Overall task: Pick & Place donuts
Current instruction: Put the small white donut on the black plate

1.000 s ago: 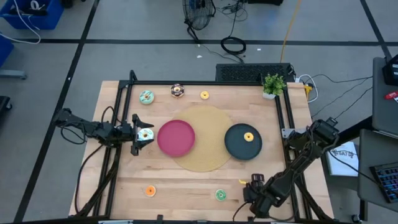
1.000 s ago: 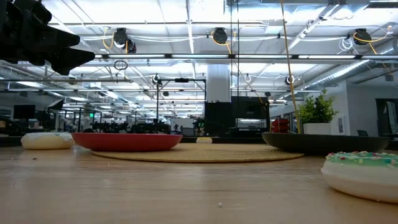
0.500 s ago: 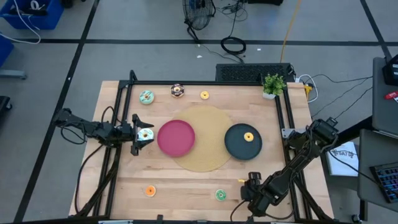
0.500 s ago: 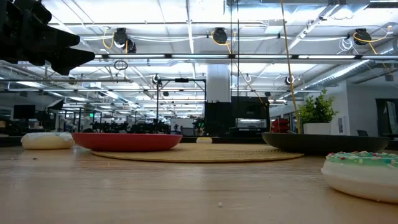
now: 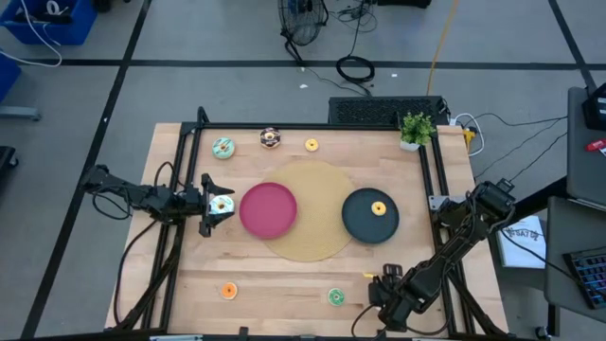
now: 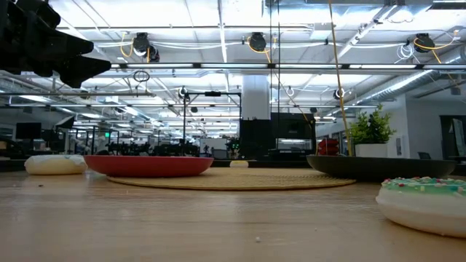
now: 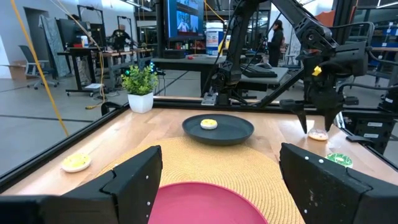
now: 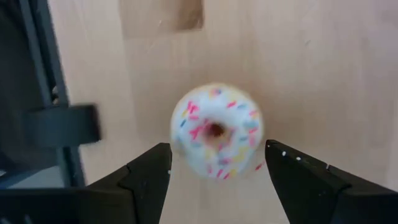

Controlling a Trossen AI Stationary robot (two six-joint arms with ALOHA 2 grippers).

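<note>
A: Donuts first: how will the small white-iced toy ring with coloured sprinkles (image 8: 216, 130) handle?

B: I judge it light and stiff, probably smooth plastic, so it could skid or pop out of a careless pinch. Best to close across the outer rim, one finger on each side, with the hole centred between them.

A: Where is it against the right gripper (image 8: 211, 171)?

B: On the bare wooden table (image 5: 284, 279), near the edge far from the small potted green plant (image 5: 415, 128). In the right wrist view it sits just ahead of the spread fingers (image 8: 146, 177), lined up with the gap, not yet between them. Nothing is held.

A: And the left gripper (image 5: 210, 206)?

B: Beside the round pink plate (image 5: 268, 209), on the side away from the round black plate (image 5: 369, 216). Its jaws stand wide, and the high view shows a pale teal-iced donut (image 5: 223, 204) on the table well below them; they do not touch it.

A: Anything placed?

B: One small yellow donut (image 5: 379, 208) lies on the black plate.
</note>
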